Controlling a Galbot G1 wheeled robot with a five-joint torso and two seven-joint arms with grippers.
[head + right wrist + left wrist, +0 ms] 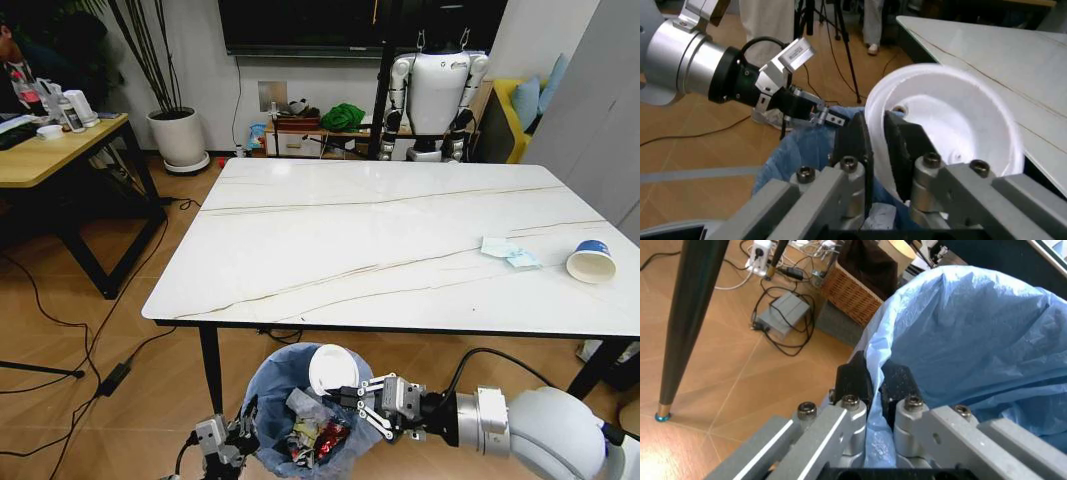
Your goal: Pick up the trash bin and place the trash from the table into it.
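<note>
1. The trash bin (285,405) sits below the near edge of the marble-topped desk (400,240), lined with a crinkly light-blue bag (973,340) that puffs over its rim.
2. The left gripper (232,438) is at the bin's near-left rim. In the left wrist view its black fingers (852,382) are closed tight on a fold of the blue bag at the rim, with only the plastic between them.
3. The right gripper (362,398) reaches in from the right and hangs over the mouth of the bin. Its fingers (855,137) are pinched on the rim of a white bowl (331,369), a deep round hollow piece, which stands tilted on edge above the bin's opening.
4. Inside the bin lie a crumpled red wrapper (328,438) and some crumpled grey-white litter (303,405), near the right wall.
5. On the desk, near its right edge, a blue-white paper cup (591,261) lies on its side with its open mouth facing the robot.
6. Just left of the cup, apart from it, is a pale-blue tissue (508,251), lying flat.
7. A tan wooden desk (50,150) stands to the far left, well apart from the marble one.
8. A white humanoid robot (435,90) stands beyond the far edge.
</note>
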